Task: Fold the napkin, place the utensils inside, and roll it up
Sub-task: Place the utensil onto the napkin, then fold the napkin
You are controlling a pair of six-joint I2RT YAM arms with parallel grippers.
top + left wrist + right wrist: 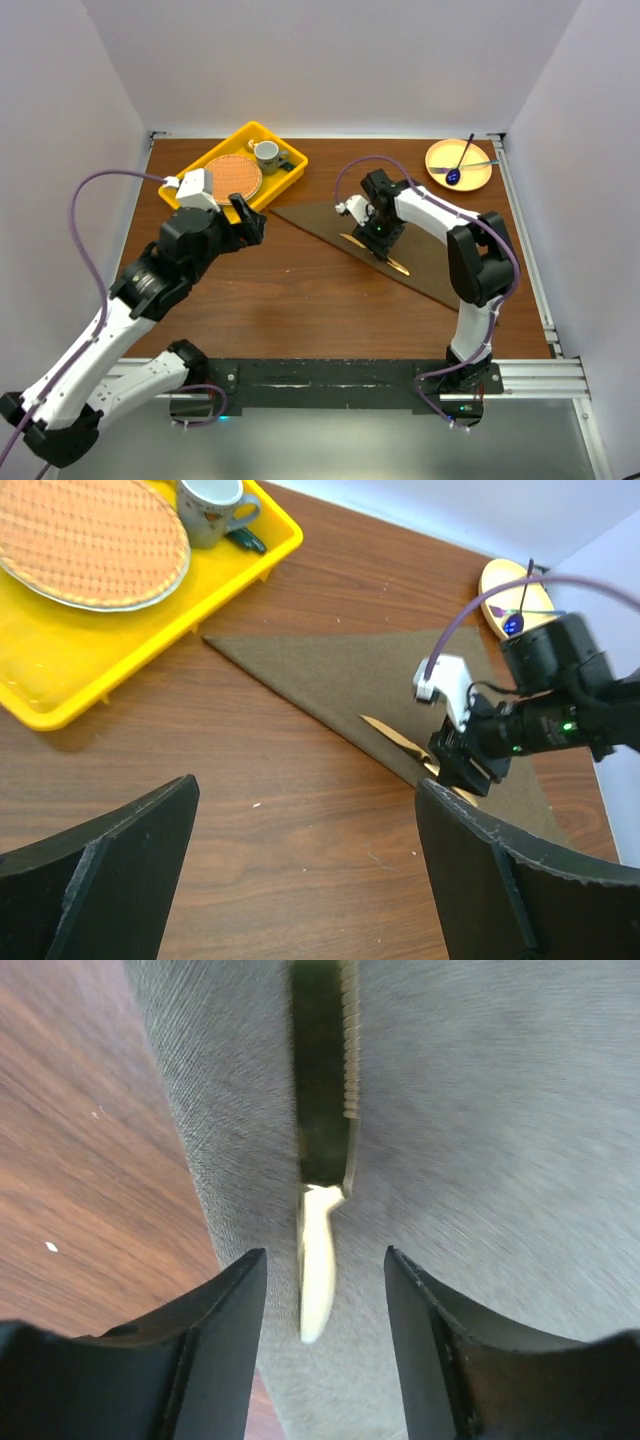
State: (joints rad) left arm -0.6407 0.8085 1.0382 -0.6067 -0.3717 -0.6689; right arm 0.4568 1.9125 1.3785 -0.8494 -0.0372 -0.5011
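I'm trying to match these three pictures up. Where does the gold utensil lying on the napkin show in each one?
Top external: the gold utensil lies right of centre, on the napkin.
Left wrist: gold utensil right of centre, near the napkin's lower edge.
Right wrist: gold utensil in the centre, running top to bottom.
Shared landmark: the napkin beneath it.

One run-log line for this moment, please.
olive-brown cloth napkin: folded triangle | gold metal knife: lying on napkin | right gripper: open above knife | left gripper: open

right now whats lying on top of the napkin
A gold knife lies on the napkin, between the jaws of the open right gripper. The gripper hides its middle from above, so anything else there cannot be seen.
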